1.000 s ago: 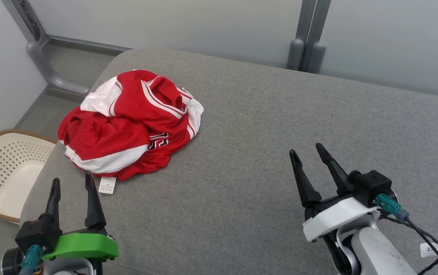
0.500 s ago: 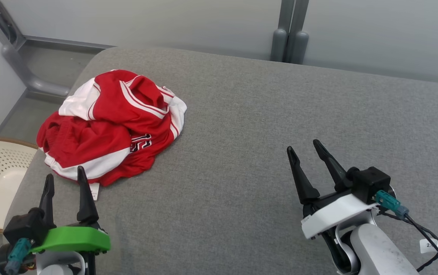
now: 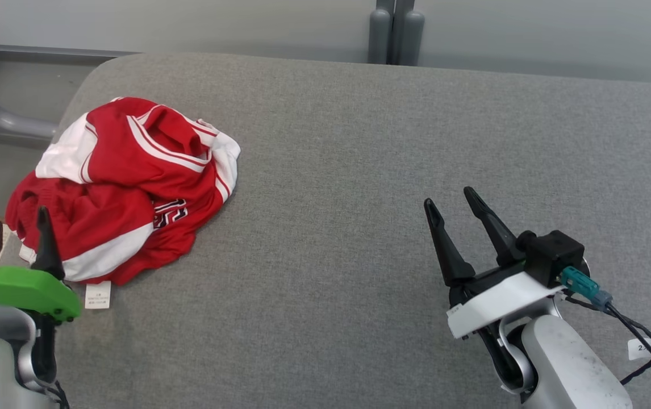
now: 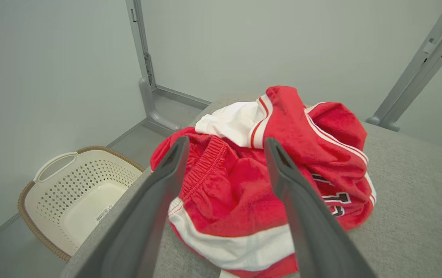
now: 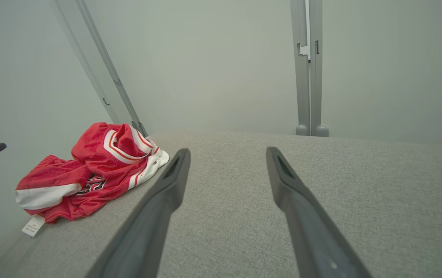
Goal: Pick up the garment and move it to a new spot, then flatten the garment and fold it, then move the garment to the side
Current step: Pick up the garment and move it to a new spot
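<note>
Head view has panned; the left gripper [image 3: 17, 218], jaws open, has advanced to the 8 o'clock edge of the crumpled red-and-white fabric garment [image 3: 121, 187] at 10 o'clock on the grey padded desk [image 3: 359, 170], so pickup appears next; right gripper [image 3: 447, 196] jaws open.

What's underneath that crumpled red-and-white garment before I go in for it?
The crumpled red-and-white jersey garment lies on the grey fabric-covered surface, its white care label poking out at the near edge. Anything beneath the heap is covered.
</note>
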{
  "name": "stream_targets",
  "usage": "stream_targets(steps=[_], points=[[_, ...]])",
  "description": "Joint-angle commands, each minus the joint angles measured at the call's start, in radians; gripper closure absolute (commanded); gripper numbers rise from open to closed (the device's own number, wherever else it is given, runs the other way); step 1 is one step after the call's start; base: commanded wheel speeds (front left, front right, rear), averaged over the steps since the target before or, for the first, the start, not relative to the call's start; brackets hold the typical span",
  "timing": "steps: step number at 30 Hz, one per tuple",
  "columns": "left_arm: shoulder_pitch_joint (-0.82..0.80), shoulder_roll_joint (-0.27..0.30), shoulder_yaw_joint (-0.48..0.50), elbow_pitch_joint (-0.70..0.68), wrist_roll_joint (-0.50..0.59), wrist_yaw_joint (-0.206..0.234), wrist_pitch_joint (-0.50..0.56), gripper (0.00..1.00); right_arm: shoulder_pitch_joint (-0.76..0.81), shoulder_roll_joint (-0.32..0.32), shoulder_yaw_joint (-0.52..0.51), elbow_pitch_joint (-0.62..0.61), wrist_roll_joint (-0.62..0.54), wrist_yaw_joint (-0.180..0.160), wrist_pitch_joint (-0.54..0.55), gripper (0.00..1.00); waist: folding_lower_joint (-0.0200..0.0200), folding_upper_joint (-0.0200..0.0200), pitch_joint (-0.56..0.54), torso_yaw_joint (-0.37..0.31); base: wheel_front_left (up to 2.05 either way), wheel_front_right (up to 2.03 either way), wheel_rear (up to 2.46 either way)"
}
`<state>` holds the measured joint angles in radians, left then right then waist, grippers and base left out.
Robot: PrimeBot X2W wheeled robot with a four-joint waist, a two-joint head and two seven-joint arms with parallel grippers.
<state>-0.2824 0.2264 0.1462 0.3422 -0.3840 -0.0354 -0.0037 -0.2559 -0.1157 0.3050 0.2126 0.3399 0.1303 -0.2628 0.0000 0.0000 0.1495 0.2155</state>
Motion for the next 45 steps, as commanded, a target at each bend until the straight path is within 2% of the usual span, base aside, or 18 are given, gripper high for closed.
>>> stream_targets(steps=[1, 12, 19, 20, 21, 22, 23, 34, 42, 45], points=[[-0.031, 0.017, 0.006, 0.033, -0.016, -0.007, 0.022, 0.00, -0.017, -0.006, 0.007, -0.005, 0.003, 0.001, -0.003, 0.00, 0.0000, 0.0000, 0.032, -0.026, 0.00, 0.00, 0.00], [-0.189, 0.103, 0.016, 0.315, -0.129, -0.064, 0.243, 0.00, -0.062, -0.016, 0.011, -0.013, 0.008, 0.001, -0.003, 0.00, 0.0000, 0.0000, 0.110, -0.090, 0.00, 0.00, 0.00], [-0.234, 0.130, -0.003, 0.429, -0.152, -0.080, 0.278, 0.00, -0.080, -0.016, 0.010, -0.020, 0.006, 0.001, -0.003, 0.00, 0.0000, 0.0000, 0.142, -0.110, 0.00, 0.00, 0.00], [-0.239, 0.133, -0.005, 0.437, -0.151, -0.082, 0.271, 0.03, -0.079, -0.016, 0.010, -0.021, 0.005, 0.001, -0.003, 0.00, 0.0000, 0.0000, 0.143, -0.112, 0.00, 0.00, 0.00], [-0.247, 0.137, -0.006, 0.443, -0.152, -0.085, 0.255, 0.61, -0.079, -0.016, 0.010, -0.021, 0.005, 0.001, -0.003, 0.00, 0.0000, 0.0000, 0.144, -0.112, 0.00, 0.00, 0.00], [-0.253, 0.139, -0.007, 0.447, -0.152, -0.086, 0.241, 0.90, -0.078, -0.016, 0.009, -0.020, 0.005, 0.001, -0.003, 0.00, 0.0000, 0.0000, 0.144, -0.112, 0.00, 0.00, 0.00], [-0.255, 0.141, -0.012, 0.454, -0.150, -0.087, 0.229, 1.00, -0.075, -0.015, 0.007, -0.019, 0.004, 0.001, -0.003, 0.00, 0.0000, 0.0000, 0.142, -0.111, 0.00, 0.00, 0.00], [-0.241, 0.182, -0.078, 0.402, -0.125, -0.095, 0.149, 1.00, -0.032, 0.008, 0.011, 0.007, 0.019, 0.001, -0.003, 0.00, 0.0000, 0.0000, 0.041, -0.087, 0.00, 0.00, 0.00], [-0.225, 0.227, -0.114, 0.167, -0.111, -0.094, 0.187, 1.00, -0.003, 0.025, 0.020, 0.019, 0.032, 0.001, -0.003, 0.00, 0.0000, 0.0000, -0.045, -0.099, 0.00, 0.00, 0.00], [-0.219, 0.217, -0.126, 0.044, -0.121, -0.088, 0.222, 1.00, 0.010, 0.030, 0.017, 0.020, 0.034, 0.001, -0.003, 0.00, 0.0000, 0.0000, -0.064, -0.116, 0.00, 0.00, 0.00]])
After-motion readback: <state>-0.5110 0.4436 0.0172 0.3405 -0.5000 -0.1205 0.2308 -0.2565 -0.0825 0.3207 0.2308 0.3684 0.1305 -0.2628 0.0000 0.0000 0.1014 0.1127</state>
